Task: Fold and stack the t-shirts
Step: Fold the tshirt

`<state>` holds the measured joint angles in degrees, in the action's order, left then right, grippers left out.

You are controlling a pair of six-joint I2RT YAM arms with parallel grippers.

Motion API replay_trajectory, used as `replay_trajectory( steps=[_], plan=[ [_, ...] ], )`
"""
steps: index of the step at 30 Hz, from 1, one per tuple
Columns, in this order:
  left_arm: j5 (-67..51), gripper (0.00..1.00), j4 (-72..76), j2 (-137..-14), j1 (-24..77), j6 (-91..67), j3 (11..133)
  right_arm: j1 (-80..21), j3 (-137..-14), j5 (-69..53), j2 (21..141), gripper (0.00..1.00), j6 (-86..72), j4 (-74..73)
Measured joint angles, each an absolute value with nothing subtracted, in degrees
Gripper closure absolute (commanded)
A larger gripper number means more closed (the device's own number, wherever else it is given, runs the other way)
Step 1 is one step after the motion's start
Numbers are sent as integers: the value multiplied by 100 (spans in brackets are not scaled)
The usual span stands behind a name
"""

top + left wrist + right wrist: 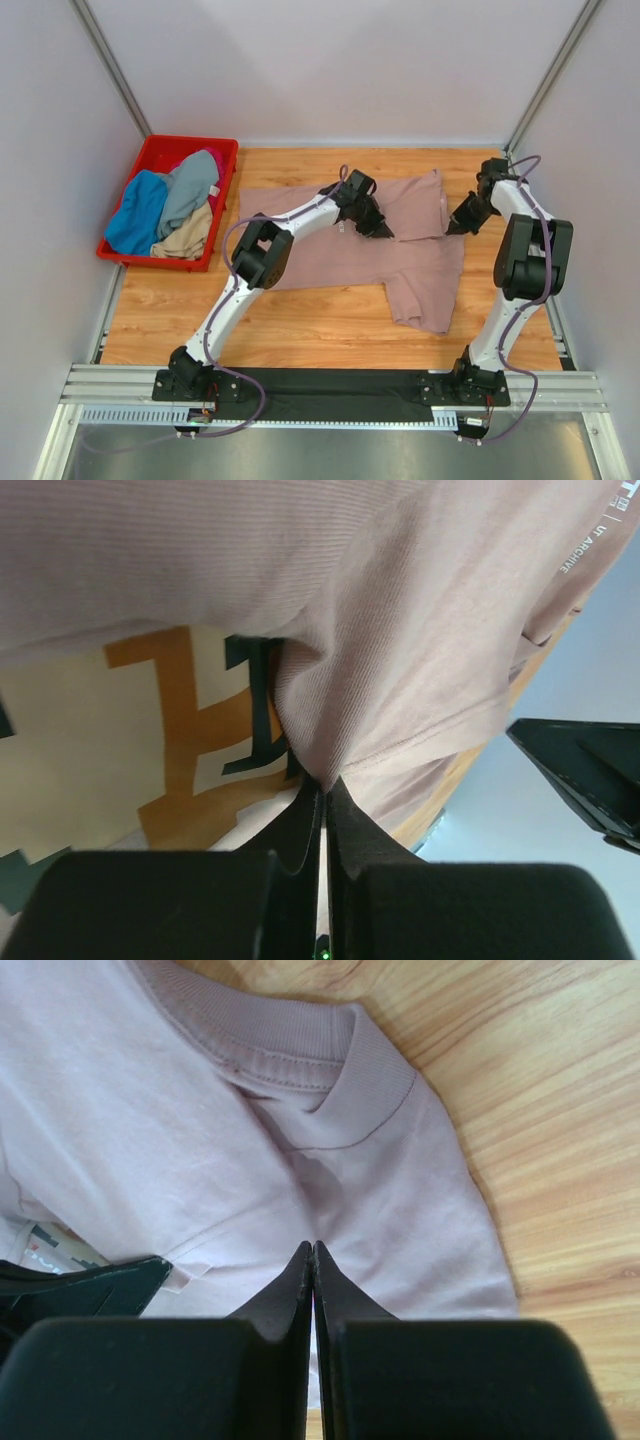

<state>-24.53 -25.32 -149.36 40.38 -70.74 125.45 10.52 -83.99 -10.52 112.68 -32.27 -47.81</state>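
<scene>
The pink t-shirt point(340, 262) lies spread out in the middle of the wooden table point(300, 320), with its neck end toward 3 o'clock and one sleeve sticking out at 5 o'clock. The left claw point(385, 233) reaches over the shirt from 7 o'clock and its tip is down on the cloth, a bit to the 2 o'clock side of the shirt's middle. Seen from the left wrist, the left claw point(322, 785) is squeezed tight and a ridge of the pink t-shirt point(400, 630) is pinched between its two black fingers and pulled up into folds. Beside that pinch, at 9 o'clock, is the print point(190, 730), cream with orange and dark blocks. The right claw point(452, 228) is at 3 o'clock from the left claw, right at the shirt's edge by the neck. Seen from the right wrist, the right claw point(314, 1250) is closed all the way, its fingers pressed together into one point. That point sits on the pink t-shirt point(150, 1130), just at 6 o'clock from the collar point(290, 1045). I cannot tell if any cloth is caught in it. At 10 o'clock on the table is the red crate point(152, 259). In it are piled a blue t-shirt point(140, 215), a grey t-shirt point(190, 190), a tan cloth point(185, 240) and a bit of a magenta t-shirt point(215, 160).
</scene>
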Motion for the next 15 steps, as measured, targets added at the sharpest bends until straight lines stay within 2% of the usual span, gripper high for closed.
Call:
replay_trajectory(
  steps=[8, 15],
  plan=[
    [-2484, 100, -2821, -14787, 3957, -6914, 12551, 1052, -8254, -1061, 10713, 100, -3234, -4860],
    [-2541, 100, -3059, -14606, 3924, -6726, 12569, 980, -7590, -1094, 10372, 100, -3232, -4858]
  ],
)
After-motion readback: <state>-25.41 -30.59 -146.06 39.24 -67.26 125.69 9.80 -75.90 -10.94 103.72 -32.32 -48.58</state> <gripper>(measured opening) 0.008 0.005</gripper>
